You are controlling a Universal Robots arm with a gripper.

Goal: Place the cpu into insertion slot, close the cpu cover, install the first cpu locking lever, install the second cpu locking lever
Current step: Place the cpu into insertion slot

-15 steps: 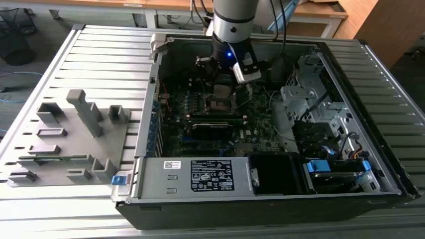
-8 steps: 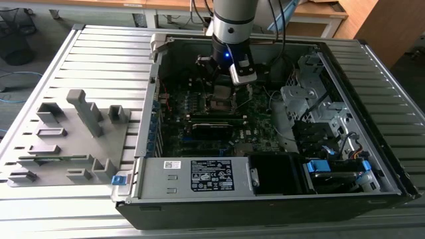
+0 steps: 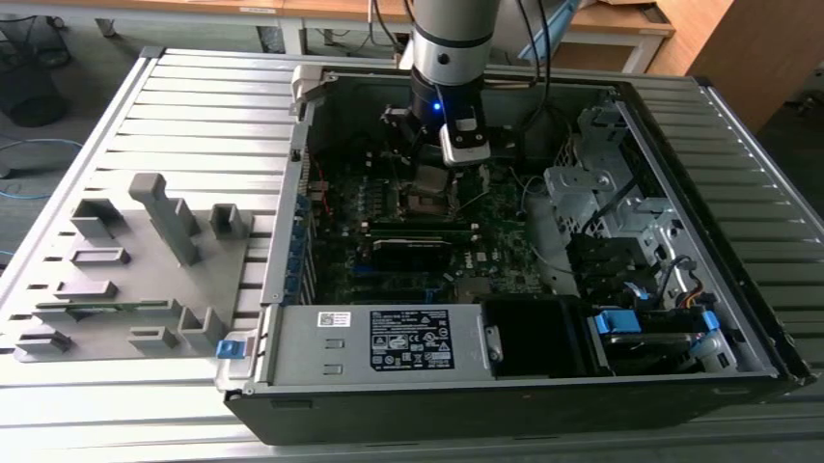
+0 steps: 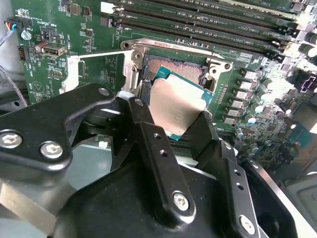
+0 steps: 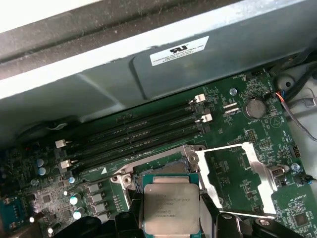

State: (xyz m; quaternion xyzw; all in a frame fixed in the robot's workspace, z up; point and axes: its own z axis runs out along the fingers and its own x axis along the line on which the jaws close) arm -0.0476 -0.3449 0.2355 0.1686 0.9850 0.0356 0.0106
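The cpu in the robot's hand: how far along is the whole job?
Nothing looks finished yet. In hand: the hand is shut on the cpu, holding it tilted over the insertion slot, not seated. Left: the cpu cover lies flipped open beside the slot, so closing and locking it are not yet done.

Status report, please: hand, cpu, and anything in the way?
Hand shut on cpu. It hangs tilted over insertion slot, not seated. Open cpu cover lies aside.

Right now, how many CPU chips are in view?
1: the cpu, clamped in the gripper over the insertion slot, beside the opened cpu cover. The chip hides part of the slot.
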